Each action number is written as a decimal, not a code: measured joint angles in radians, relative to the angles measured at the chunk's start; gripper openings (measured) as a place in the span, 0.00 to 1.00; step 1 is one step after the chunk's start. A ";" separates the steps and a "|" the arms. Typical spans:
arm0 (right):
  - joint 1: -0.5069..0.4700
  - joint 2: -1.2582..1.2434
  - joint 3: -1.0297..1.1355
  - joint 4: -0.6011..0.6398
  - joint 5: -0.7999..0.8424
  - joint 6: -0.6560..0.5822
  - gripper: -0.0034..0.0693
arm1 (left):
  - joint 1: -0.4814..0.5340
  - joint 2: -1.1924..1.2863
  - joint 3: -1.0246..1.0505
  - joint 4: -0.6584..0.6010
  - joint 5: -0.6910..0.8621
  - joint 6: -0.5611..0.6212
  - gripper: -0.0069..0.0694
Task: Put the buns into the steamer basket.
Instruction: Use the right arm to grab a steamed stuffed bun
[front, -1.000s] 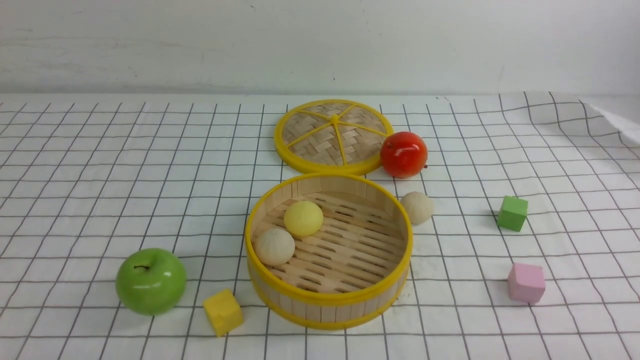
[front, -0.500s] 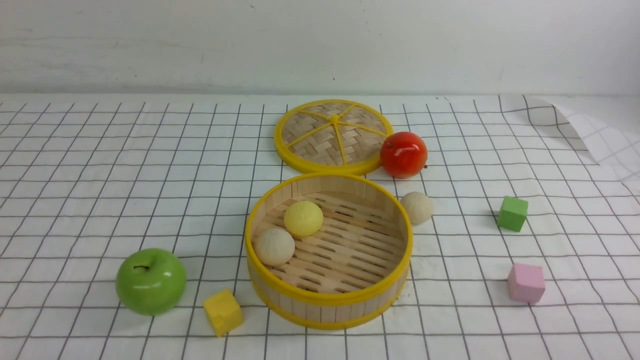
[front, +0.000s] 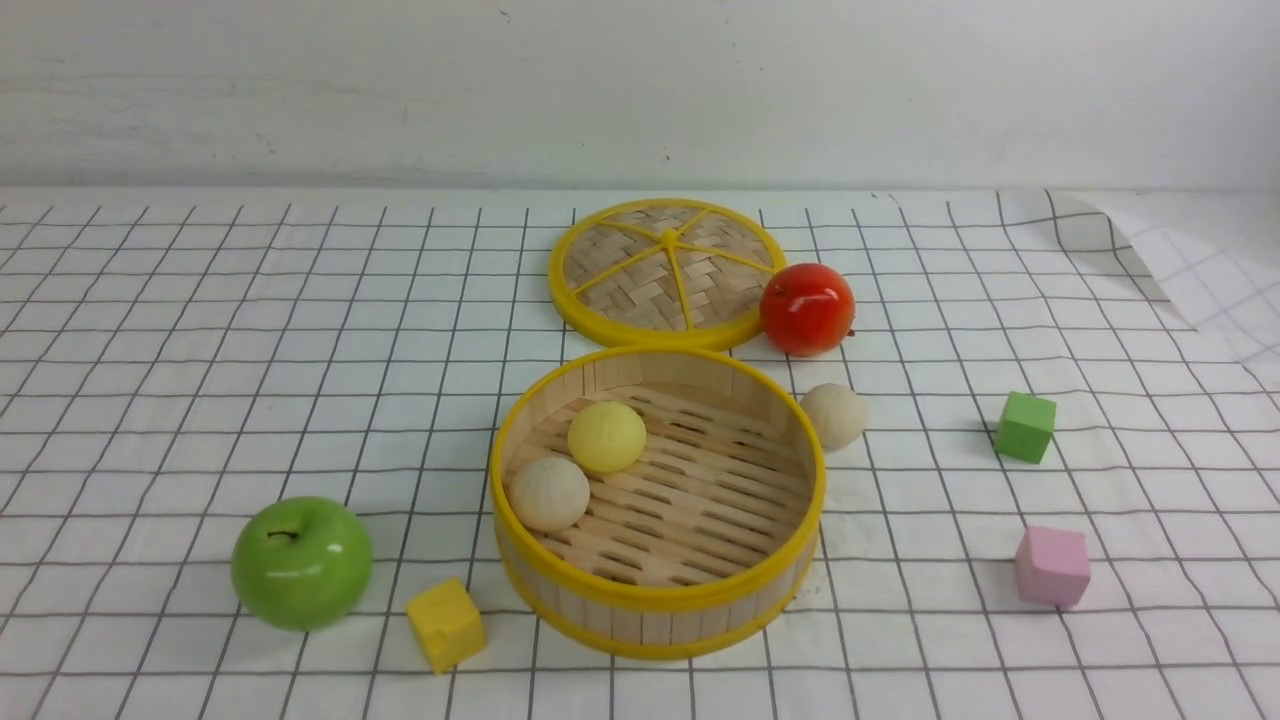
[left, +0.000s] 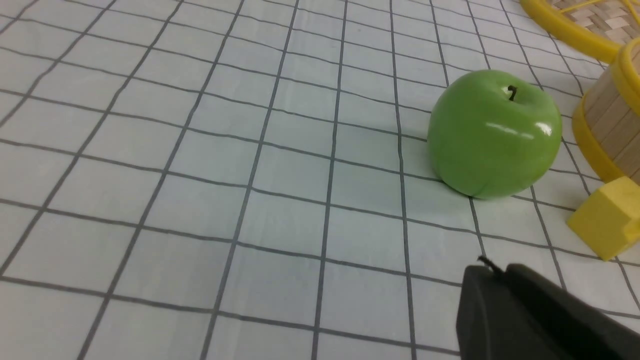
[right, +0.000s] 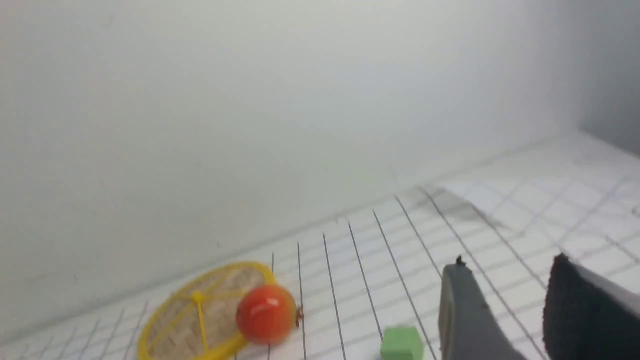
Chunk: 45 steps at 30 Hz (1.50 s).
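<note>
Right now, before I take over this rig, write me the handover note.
Left gripper: jaws shut, empty, near the glossy green apple.
Right gripper: jaws open, empty.
The round bamboo steamer basket holds the pale yellow bun and one off-white pleated bun.
The second off-white bun lies on the checked cloth just outside its right side, near the glossy red fruit.
Done: two of three buns. Left: that last one.

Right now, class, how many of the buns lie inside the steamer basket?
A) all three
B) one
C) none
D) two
D: the pale yellow bun and one off-white bun rest on the slatted floor of the steamer basket, while the other off-white bun sits outside its rim.
</note>
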 joint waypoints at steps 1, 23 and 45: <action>0.000 0.011 -0.003 0.001 0.008 0.002 0.38 | 0.000 0.000 0.000 0.000 0.000 0.000 0.13; 0.251 1.041 -0.313 -0.142 -0.102 0.060 0.38 | 0.000 0.000 0.000 0.000 0.000 0.000 0.14; 0.369 1.624 -1.198 0.076 0.493 -0.124 0.44 | 0.000 0.000 0.000 0.000 0.000 0.000 0.14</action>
